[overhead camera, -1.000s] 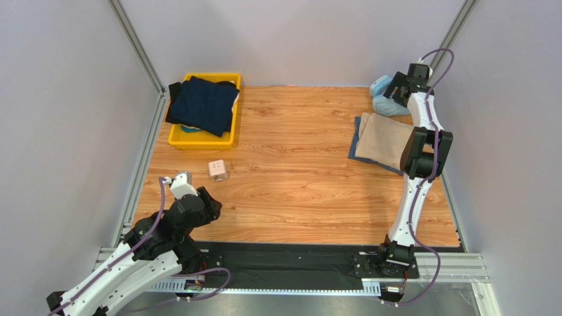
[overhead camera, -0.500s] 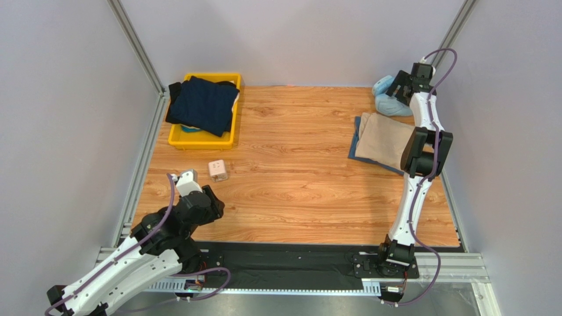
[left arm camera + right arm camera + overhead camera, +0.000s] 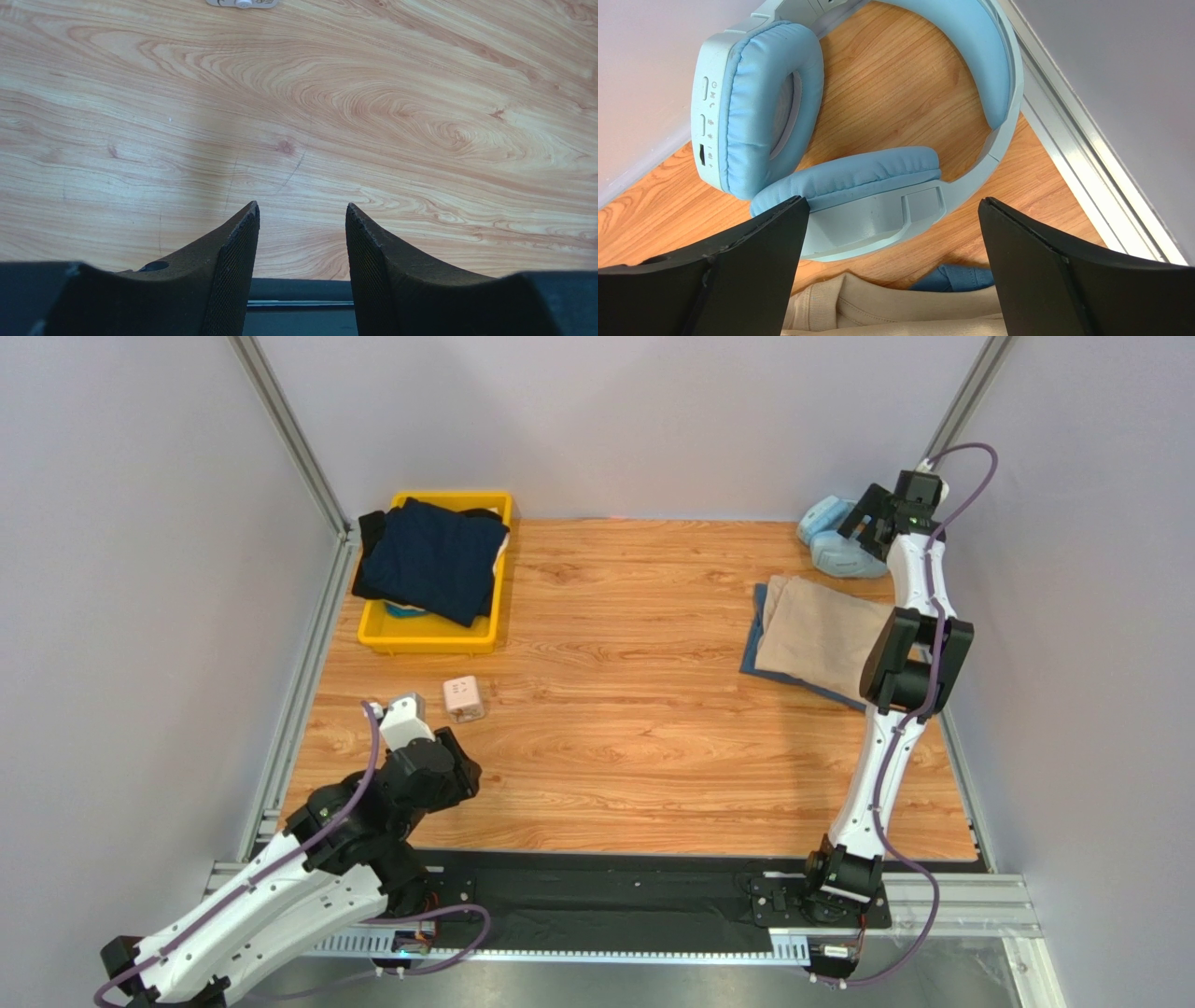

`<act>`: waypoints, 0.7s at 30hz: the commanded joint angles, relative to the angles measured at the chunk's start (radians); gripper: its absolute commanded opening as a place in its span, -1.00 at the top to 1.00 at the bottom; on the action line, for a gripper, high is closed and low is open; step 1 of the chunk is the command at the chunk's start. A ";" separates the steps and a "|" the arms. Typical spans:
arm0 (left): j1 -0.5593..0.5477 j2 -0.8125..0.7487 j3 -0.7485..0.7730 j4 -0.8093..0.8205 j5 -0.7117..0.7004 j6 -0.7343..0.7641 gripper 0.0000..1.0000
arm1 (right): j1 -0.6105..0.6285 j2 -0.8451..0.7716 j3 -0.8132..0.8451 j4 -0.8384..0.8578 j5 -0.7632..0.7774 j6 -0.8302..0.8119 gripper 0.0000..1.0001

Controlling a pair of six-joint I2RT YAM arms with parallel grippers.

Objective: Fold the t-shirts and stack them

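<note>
My left tool and right tool both gape empty. The navy t-shirt, far-left corner, looks limp and light; I'd pinch a hem.

We are seeing pale wooden tabletop lying open mid-table, while light blue padded headphones are blocking the far corner just ahead of our right gripper.

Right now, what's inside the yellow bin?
A dark navy t-shirt fills the yellow bin, with black cloth peeking out beside it. Whatever lies underneath is covered.
</note>
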 commanded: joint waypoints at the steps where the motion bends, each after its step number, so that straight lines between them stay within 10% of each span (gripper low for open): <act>1: 0.002 0.011 0.006 0.035 0.010 0.019 -0.11 | -0.014 -0.001 0.029 -0.011 -0.016 0.065 -0.97; 9: 0.002 0.027 -0.001 0.065 0.014 0.030 -0.11 | -0.014 -0.219 -0.262 0.163 -0.108 0.153 -0.96; 21: 0.002 0.015 -0.005 0.075 0.005 0.047 -0.11 | -0.032 -0.199 -0.157 0.071 -0.053 0.438 -0.97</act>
